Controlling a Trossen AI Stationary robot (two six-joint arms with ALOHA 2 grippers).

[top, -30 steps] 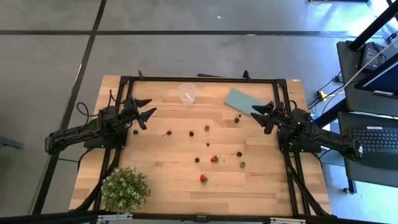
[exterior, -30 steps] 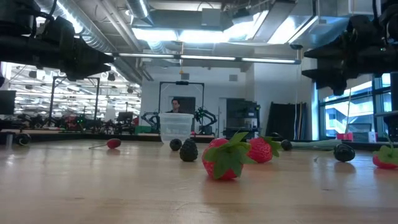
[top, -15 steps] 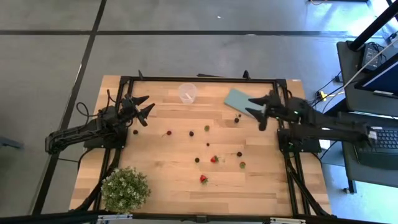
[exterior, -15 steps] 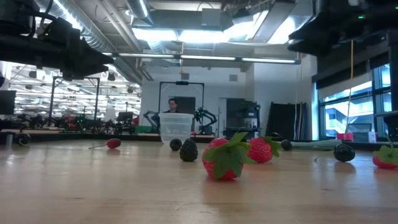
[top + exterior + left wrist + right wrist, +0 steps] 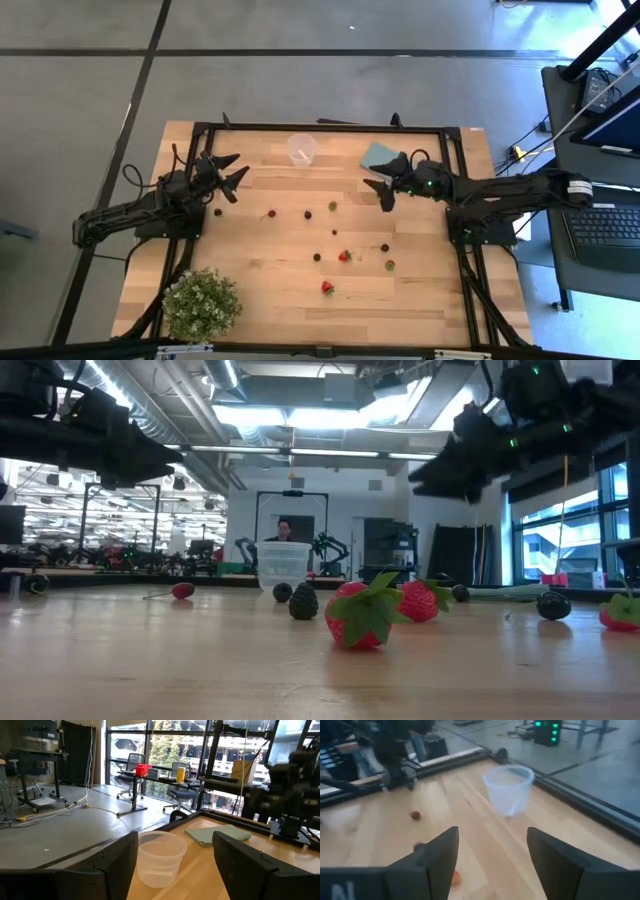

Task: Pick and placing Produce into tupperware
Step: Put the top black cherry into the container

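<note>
The tupperware, a small clear round cup [image 5: 302, 148], stands upright on the table's far middle; it also shows in the left wrist view [image 5: 160, 857], the right wrist view [image 5: 509, 787] and the low view [image 5: 283, 565]. The produce lies loose on the wood: strawberries [image 5: 344, 256] [image 5: 362, 615], dark berries [image 5: 308, 213] [image 5: 303, 603] and a green piece [image 5: 390, 265]. My left gripper [image 5: 228, 170] hangs open left of the cup. My right gripper [image 5: 385, 190] hangs open right of the cup, above the table, beside the teal piece.
A flat teal piece [image 5: 378, 155] lies at the far right, partly under my right arm. A leafy potted plant [image 5: 202, 303] stands at the near left corner. A black frame [image 5: 320, 127] runs along the table's edges. A person sits far behind the table [image 5: 284, 530].
My right gripper has swung from the table's right edge toward the left, passing over the teal piece toward the table's middle, with the arm stretching out. It has stayed open. The cup and the produce have not moved.
</note>
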